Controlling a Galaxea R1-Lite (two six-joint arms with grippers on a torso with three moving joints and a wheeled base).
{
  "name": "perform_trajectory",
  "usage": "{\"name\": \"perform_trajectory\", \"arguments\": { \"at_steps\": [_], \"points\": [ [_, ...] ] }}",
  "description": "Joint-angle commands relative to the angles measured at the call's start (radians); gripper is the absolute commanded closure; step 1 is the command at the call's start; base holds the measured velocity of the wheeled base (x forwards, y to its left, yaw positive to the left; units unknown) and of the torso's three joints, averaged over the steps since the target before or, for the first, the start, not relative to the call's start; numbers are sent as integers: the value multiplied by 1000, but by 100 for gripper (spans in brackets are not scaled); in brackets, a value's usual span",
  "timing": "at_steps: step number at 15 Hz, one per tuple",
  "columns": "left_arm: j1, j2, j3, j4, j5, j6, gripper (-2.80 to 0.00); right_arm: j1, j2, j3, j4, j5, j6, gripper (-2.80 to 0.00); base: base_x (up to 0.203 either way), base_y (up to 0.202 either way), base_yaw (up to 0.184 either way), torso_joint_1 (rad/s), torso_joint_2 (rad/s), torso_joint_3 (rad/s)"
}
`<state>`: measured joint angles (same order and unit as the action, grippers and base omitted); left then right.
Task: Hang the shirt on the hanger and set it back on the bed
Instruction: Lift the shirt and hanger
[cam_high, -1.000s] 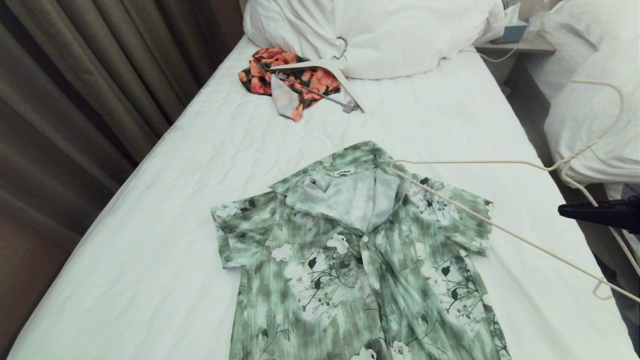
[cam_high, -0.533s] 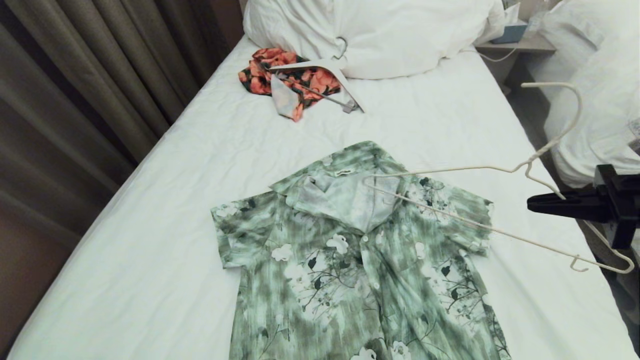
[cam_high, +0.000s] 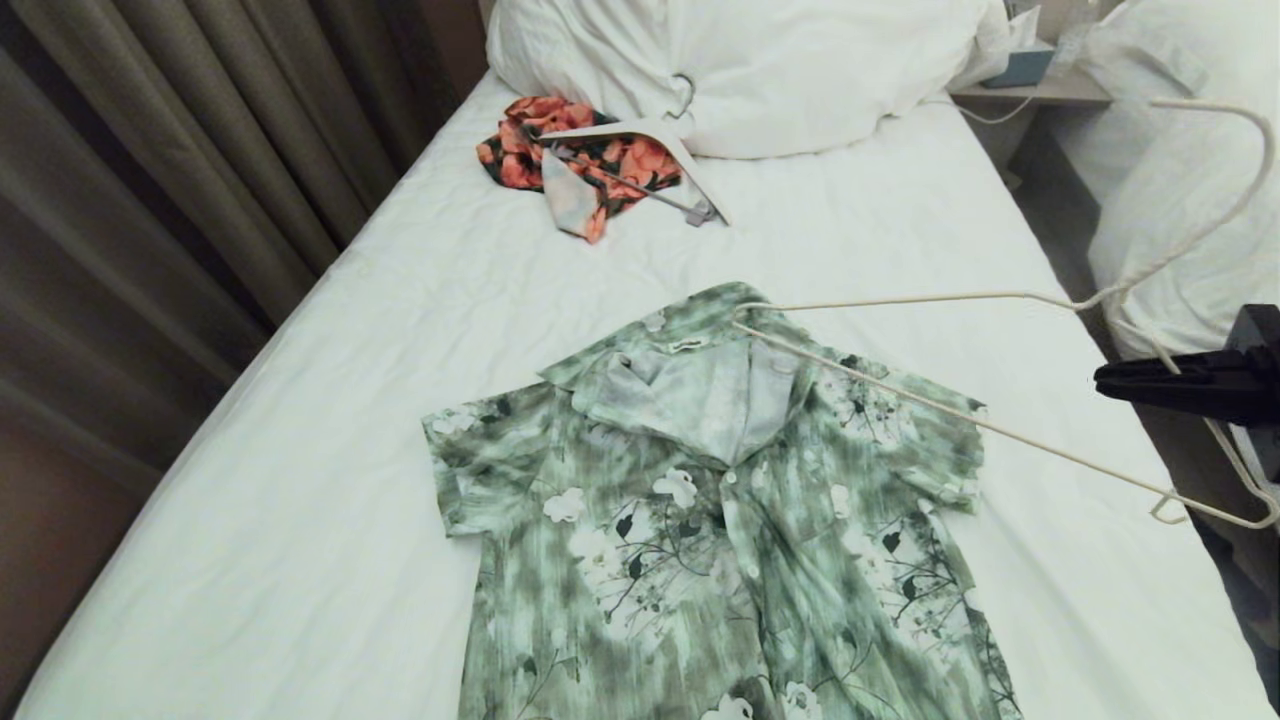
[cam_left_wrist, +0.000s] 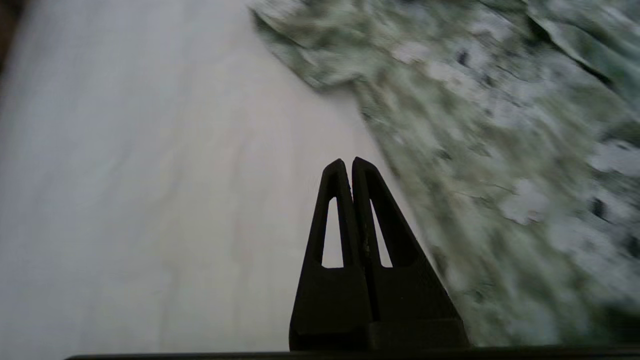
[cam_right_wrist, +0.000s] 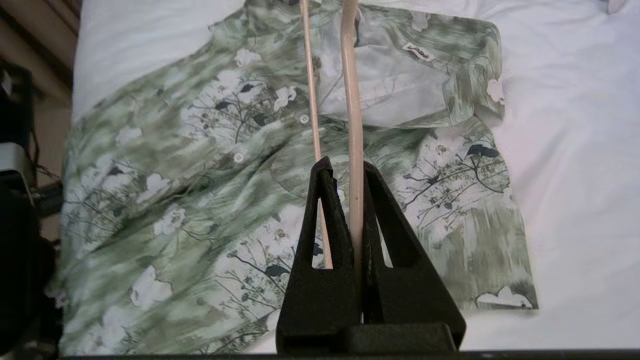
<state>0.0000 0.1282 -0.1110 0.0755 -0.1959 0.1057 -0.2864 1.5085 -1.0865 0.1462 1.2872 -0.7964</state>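
Step in hand: getting the hanger into the shirt; nothing threaded yet. The shirt lies flat, front up, on the bed, collar toward the pillow, buttoned from just below the collar opening down, as far as the head view shows. The right gripper sits at the right bed edge, jaws closed on the hanger wire close under the hook; the right wrist view shows the wire pinched between the fingers. The hanger is held roughly level above the bed, hook out over the gap toward the other bed, far corner at the back of the collar. Whether that corner touches the cloth I can't tell. The left gripper has its jaws fully closed on nothing, over bare sheet just beside the shirt's left edge, out of the head view. My read of the next move: the hanger corner has to go in under the collar and down into one shoulder, which calls for the neck opening to be held up. Probably a job for the left arm, pinching one collar layer only. Then tilt the hanger to work the second shoulder in. Risk: thin wire snags the placket or shoves the whole shirt along the sheet. The orange floral garment and white clip hanger up by the pillow are not involved.
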Motion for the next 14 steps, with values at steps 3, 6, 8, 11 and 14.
{"name": "perform_trajectory", "arguments": {
  "at_steps": [3,6,8,11,14],
  "points": [
    [0,448,-54,-92,-192,-63,0,-38,-19,-13,-2,15,76,0,0,0,0,0,0,0],
    [-36,775,-104,-286,-255,-166,0,-48,-25,-15,-2,32,115,0,0,0,0,0,0,0],
    [-97,973,-175,-415,-260,-261,0,-46,-21,-18,-2,32,131,0,0,0,0,0,0,0],
    [-213,1252,-309,-543,-210,-366,0,-45,-13,-27,-2,32,174,0,0,0,0,0,0,0],
    [-284,1490,-426,-668,-150,-413,0,-41,12,-27,-3,32,176,0,0,0,0,0,0,0]
  ]
}}
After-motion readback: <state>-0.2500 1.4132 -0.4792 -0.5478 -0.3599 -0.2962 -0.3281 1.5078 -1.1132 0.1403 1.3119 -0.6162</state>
